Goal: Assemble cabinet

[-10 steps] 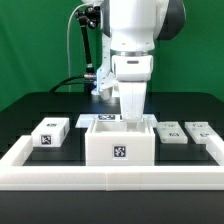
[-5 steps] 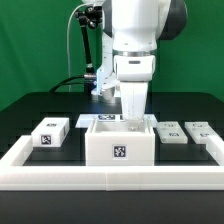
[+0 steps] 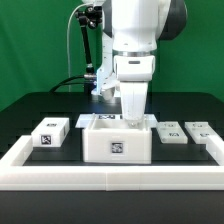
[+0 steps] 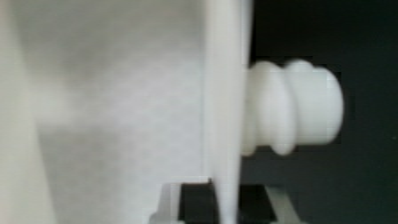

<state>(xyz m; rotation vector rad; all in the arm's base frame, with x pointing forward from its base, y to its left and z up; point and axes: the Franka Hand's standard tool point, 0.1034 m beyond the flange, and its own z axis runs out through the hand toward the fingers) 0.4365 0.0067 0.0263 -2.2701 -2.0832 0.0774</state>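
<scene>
Pincer: the pincer (image 3: 134, 114) hangs straight down from the arm (image 3: 135, 35), and its lower end dips into the open top of the cabinet. The fingertips are hidden behind the cabinet's front wall, so I cannot tell whether the pincer, now nearly closed, is gripping anything.

Cabinet: the cabinet (image 3: 116, 143) sits on the counter (image 3: 30, 108) directly under and around the pincer. It is white and boxy, its hollow side faces up, and it has one black-and-white tag on its front face.

Wrist view: a broad white panel (image 4: 107, 100) stands very close and fills most of the frame. Beside its edge a round ridged knob (image 4: 295, 107) juts out against a dark background. The picture is too blurred to show whether the panel is touched or clamped.

Left block: one small tagged block (image 3: 50, 132) lies flat on the counter. It is off to the exterior view's left of the pincer, near the cabinet but apart from it.

Right blocks: two small flat blocks (image 3: 186, 132) lie side by side to the exterior view's right of the pincer. The nearer one is just beside the cabinet.

Rim: a long low white rim (image 3: 110, 177) frames the counter. It passes in front of the cabinet, on the camera's side of the pincer.
</scene>
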